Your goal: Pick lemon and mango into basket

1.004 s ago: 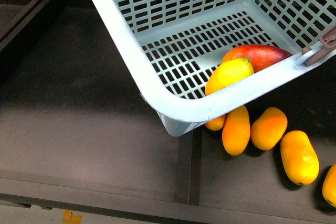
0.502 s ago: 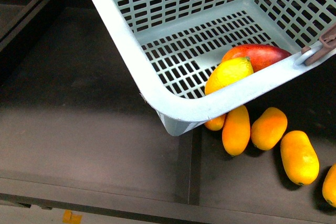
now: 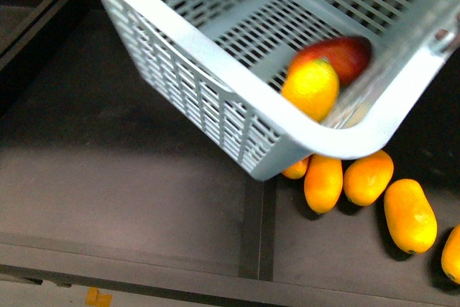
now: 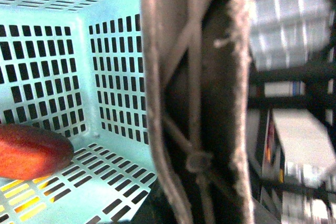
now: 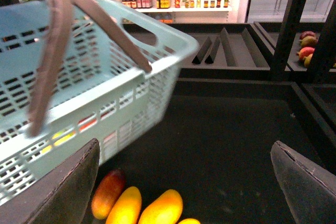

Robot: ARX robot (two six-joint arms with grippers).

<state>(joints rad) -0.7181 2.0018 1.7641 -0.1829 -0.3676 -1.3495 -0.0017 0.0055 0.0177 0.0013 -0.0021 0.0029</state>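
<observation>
The pale teal basket (image 3: pixel 215 59) hangs tilted above the dark shelf, blurred by motion. Inside it the yellow lemon (image 3: pixel 310 88) rests against the near wall, with the red-orange mango (image 3: pixel 338 55) just behind it. The mango (image 4: pixel 31 151) also lies on the basket's slotted floor (image 4: pixel 79 182) in the left wrist view. My left gripper is shut on the basket's brown handle (image 4: pixel 195 103), which fills that view and hides the fingers. My right gripper (image 5: pixel 185 182) is open and holds nothing, beside the basket (image 5: pixel 105 95) and above loose fruit.
Several yellow-orange mangoes (image 3: pixel 323 181) lie on the shelf under the basket's low corner, one further right (image 3: pixel 410 215). A darker red mango (image 5: pixel 107 192) lies beside them. A ridge (image 3: pixel 259 228) splits the shelf floor. Black uprights (image 5: pixel 294 22) stand at the right.
The basket has swung and tipped, its near wall now facing the camera. The lemon and mango have shifted with it toward the low corner. The loose mangoes have not moved.
</observation>
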